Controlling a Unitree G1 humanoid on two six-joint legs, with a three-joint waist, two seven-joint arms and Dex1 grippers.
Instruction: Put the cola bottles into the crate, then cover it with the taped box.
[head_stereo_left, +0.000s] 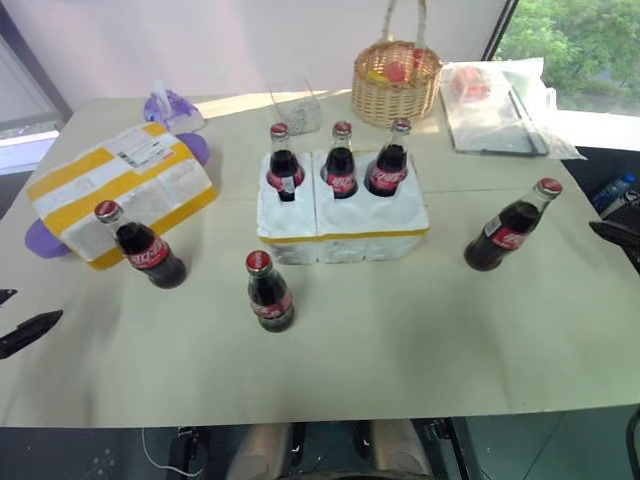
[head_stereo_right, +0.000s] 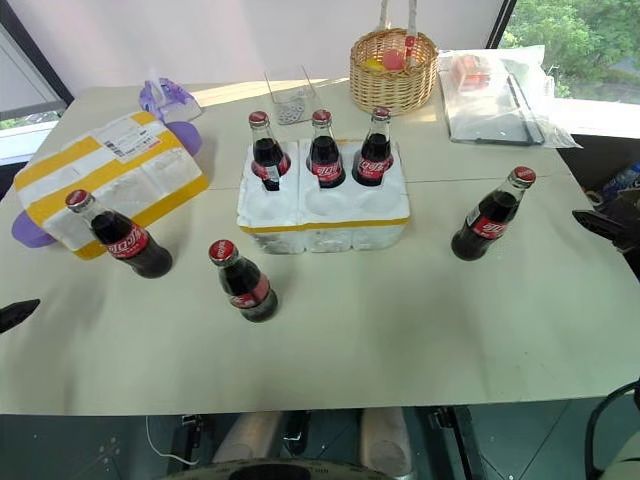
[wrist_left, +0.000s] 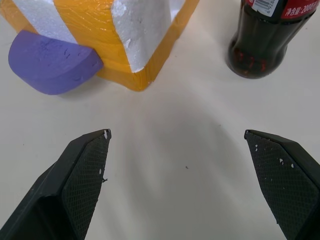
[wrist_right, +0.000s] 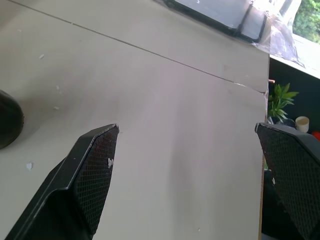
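The white foam crate (head_stereo_left: 340, 225), with a yellow band at its base, stands mid-table. Three cola bottles (head_stereo_left: 341, 165) stand upright in its back row of holes. Three more stand loose on the table: one to the left (head_stereo_left: 148, 252), one in front (head_stereo_left: 268, 292), one to the right (head_stereo_left: 508, 230). The taped box (head_stereo_left: 120, 188) lies at the left, resting on a purple pad (wrist_left: 50, 62). My left gripper (wrist_left: 176, 132) is open and empty near the box's corner and the left bottle (wrist_left: 267, 40). My right gripper (wrist_right: 186, 126) hangs open over bare table, right of the right bottle (wrist_right: 7, 125).
A wicker basket (head_stereo_left: 395, 82) and a clear plastic-wrapped package (head_stereo_left: 495, 100) sit at the back right. A small clear container (head_stereo_left: 295, 105) and a purple-white item (head_stereo_left: 170, 108) sit at the back. A blue bottle (head_stereo_left: 612, 190) lies beyond the right edge.
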